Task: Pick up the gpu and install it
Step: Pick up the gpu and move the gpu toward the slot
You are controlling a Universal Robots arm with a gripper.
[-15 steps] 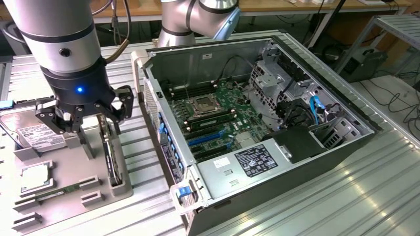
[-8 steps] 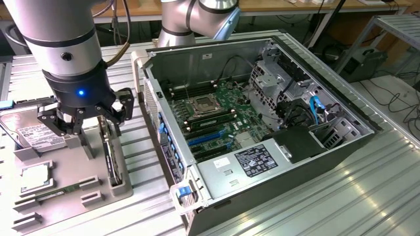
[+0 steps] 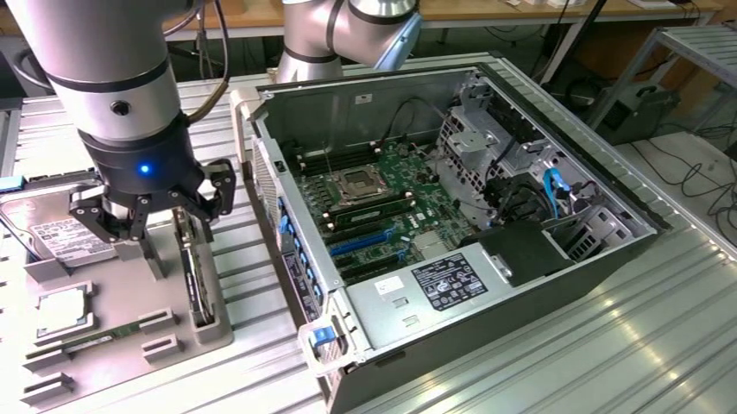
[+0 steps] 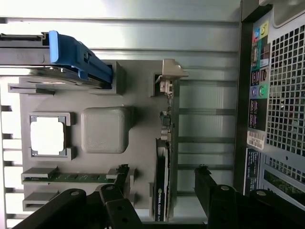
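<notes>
- While the claw (image 3: 161, 226) hangs with jaws wide, the gpu (image 3: 198, 285) stands on edge straight below, in line with their gap.
- Its long axis runs along the edge of the fixture (image 3: 121, 306) nearest the computer case (image 3: 553, 259).

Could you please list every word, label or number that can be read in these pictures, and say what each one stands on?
None can be read for certain.
power supply: white print on its black label, too small to read.
hard drive: print on its white label, blurred.
gpu: lettering along its edge, too small to read.
computer case: barcode sticker and coloured port stickers, too small to read.
</notes>
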